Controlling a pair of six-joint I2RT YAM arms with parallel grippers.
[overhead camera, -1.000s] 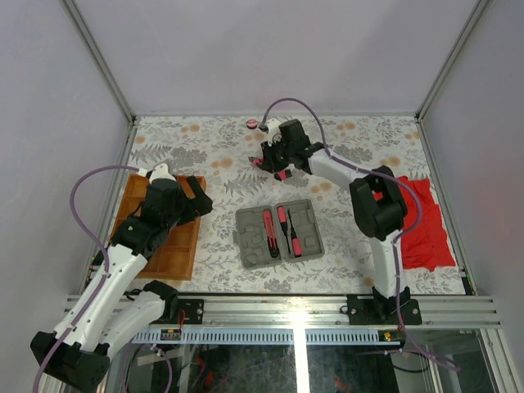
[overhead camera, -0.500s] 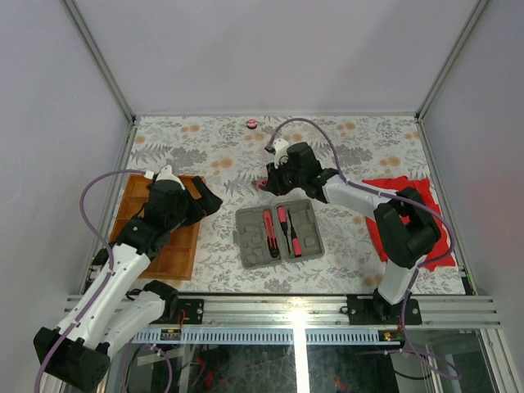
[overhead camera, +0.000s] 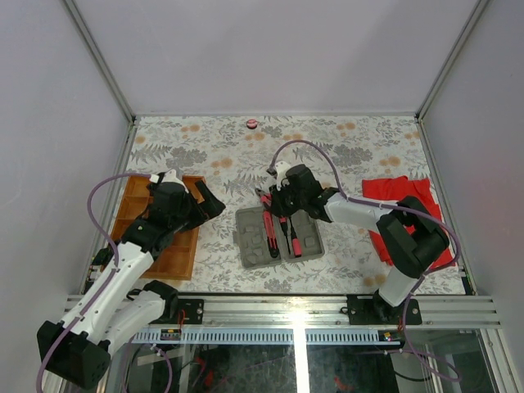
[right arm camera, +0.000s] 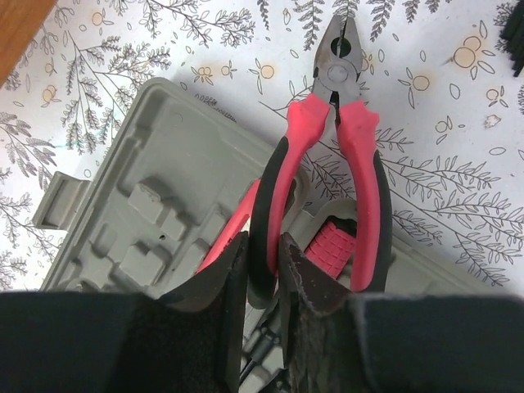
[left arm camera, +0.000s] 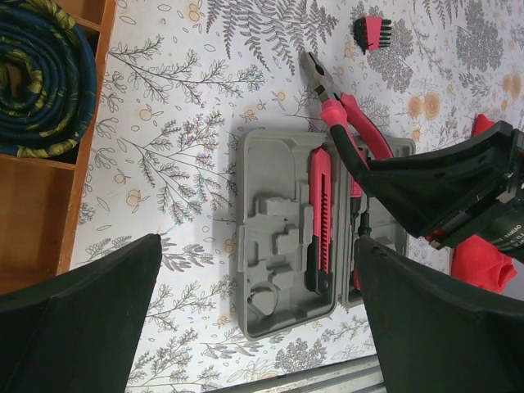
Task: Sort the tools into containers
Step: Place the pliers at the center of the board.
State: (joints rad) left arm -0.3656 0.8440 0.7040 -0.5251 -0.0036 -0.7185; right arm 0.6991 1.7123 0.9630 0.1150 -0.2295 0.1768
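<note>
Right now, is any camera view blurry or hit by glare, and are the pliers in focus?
Top external: even light, a bright glare streak on the front rail. Left wrist: the grey case is sharp; the left gripper's fingers are dark and soft. Right wrist: the pliers are crisp, the right gripper clamped on one handle is blurred.

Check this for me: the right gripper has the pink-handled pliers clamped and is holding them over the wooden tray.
Wrong place. The right gripper has the pink-handled pliers clamped and is holding them over the open grey case, not the wooden tray. The right wrist view shows this. In the top view the tray lies apart, to the case's left.
</note>
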